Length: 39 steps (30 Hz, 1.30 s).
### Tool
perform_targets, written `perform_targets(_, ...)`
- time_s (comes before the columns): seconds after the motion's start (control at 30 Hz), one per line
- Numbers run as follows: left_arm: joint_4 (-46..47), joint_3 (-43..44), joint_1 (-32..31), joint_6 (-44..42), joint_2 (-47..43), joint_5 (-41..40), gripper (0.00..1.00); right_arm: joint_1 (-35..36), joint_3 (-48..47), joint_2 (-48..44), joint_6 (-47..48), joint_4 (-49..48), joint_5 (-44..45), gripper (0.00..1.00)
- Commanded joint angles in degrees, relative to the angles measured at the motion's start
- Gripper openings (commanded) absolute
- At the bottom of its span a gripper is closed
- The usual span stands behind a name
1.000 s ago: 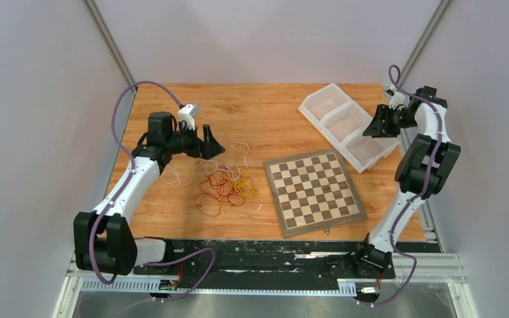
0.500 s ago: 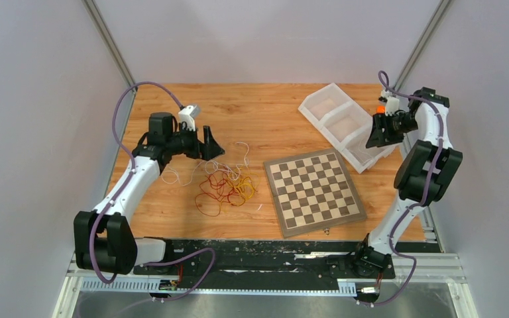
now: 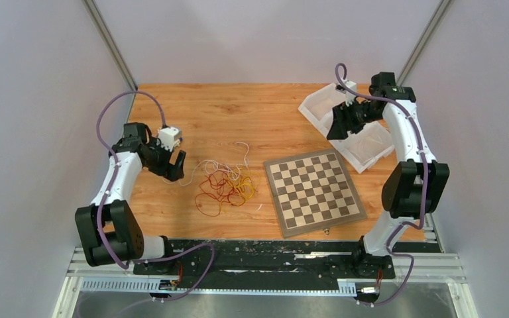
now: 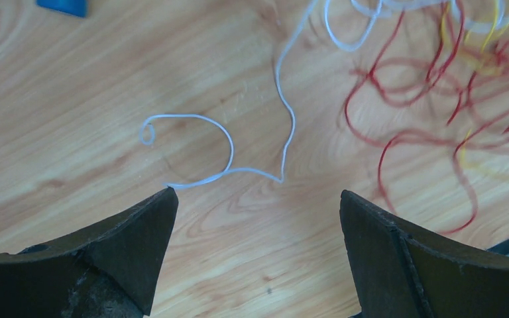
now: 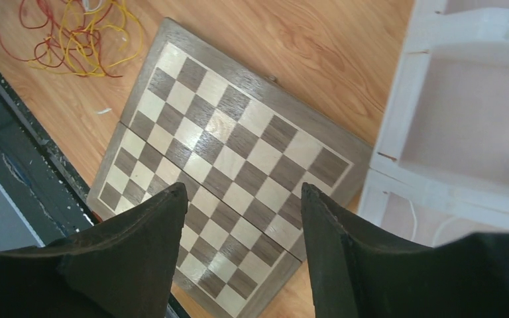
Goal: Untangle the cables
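The cables (image 3: 225, 185) lie in a loose tangle of red, yellow-orange and white wires on the wooden table, left of the chessboard (image 3: 313, 192). My left gripper (image 3: 176, 169) is open and empty, just left of the tangle. In the left wrist view it (image 4: 257, 192) hovers over bare wood, with a looping white wire (image 4: 228, 149) just ahead and red wires (image 4: 424, 99) to the right. My right gripper (image 3: 333, 130) is open and empty above the white tray's near-left edge. In the right wrist view it (image 5: 242, 189) is high above the chessboard (image 5: 225, 165), with the tangle (image 5: 73, 33) far off.
A white compartment tray (image 3: 331, 99) stands at the back right, touching the chessboard's far corner. A thin white wire (image 5: 413, 213) seems to lie in its near compartment. A small blue object (image 4: 63, 5) lies on the wood. A black rail runs along the front edge (image 3: 265, 248).
My left arm has pulled back left, from above the tangle's far left to its left side. My right arm has swung left, from the table's right edge to over the tray.
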<state>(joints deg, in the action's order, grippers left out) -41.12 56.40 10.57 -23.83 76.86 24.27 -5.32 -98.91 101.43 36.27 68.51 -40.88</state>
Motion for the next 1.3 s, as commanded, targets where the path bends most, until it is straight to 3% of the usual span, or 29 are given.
perform_targets(0.0, -4.44, -2.52, -0.2, -27.69, -1.46, 3.35, 1.0, 2.85, 1.64, -0.72, -0.5, -3.41, -3.11, 0.65)
perform_targets(0.1, -1.57, -4.13, -0.6, -37.48, -1.03, 6.38, 1.0, 4.3, 0.78, 0.09, -1.29, -3.78, -3.5, 0.72)
perform_targets(0.3, 2.19, -8.05, -4.95, -52.7, 4.49, -0.43, 0.96, 5.03, -1.42, 0.91, -3.32, -4.24, -5.01, 0.86)
perform_targets(0.37, 2.21, -9.08, -5.71, -55.85, 6.03, -3.14, 0.86, 4.97, -1.59, 0.52, -3.58, -4.71, -5.26, 0.88)
perform_targets(0.43, 1.89, -9.29, -6.07, -57.0, 6.43, -4.53, 0.62, 5.87, -1.69, 0.05, -4.05, -5.52, -5.89, 0.91)
perform_targets(0.47, 1.57, -8.89, -6.08, -56.44, 5.6, -4.47, 0.4, 6.76, -1.72, -0.26, -4.39, -6.02, -6.4, 0.91)
perform_targets(0.5, 1.22, -7.28, -6.04, -53.63, 4.93, -3.28, 0.29, 7.02, -1.72, -0.64, -4.87, -6.73, -7.18, 0.92)
perform_targets(0.53, 0.5, -5.78, -6.02, -51.37, 3.16, -2.13, 0.12, 7.19, -1.68, -1.15, -5.55, -7.71, -7.98, 0.92)
perform_targets(0.6, -0.77, 3.44, -5.73, -37.07, 0.37, 2.73, 0.01, 8.0, -1.15, -2.32, -7.63, -11.32, -9.91, 0.93)
perform_targets(0.77, 1.17, 24.53, -4.43, -8.45, -2.47, 19.33, 0.0, 14.0, -1.56, -4.47, -15.25, -25.49, -13.32, 0.97)
perform_targets(0.87, 10.78, 31.55, -4.69, 9.4, -3.32, 24.01, 0.0, 18.58, -4.04, -4.01, -20.26, -33.56, -13.75, 1.0)
perform_targets(1.07, 25.28, 37.13, -4.85, 29.31, -3.08, 26.84, 0.0, 26.55, -7.99, -0.98, -30.03, -50.35, -13.19, 1.0)
perform_targets(1.27, 32.43, 39.49, -5.21, 39.91, -2.04, 29.45, 0.0, 33.79, -12.18, 3.47, -34.33, -60.7, -9.67, 1.0)
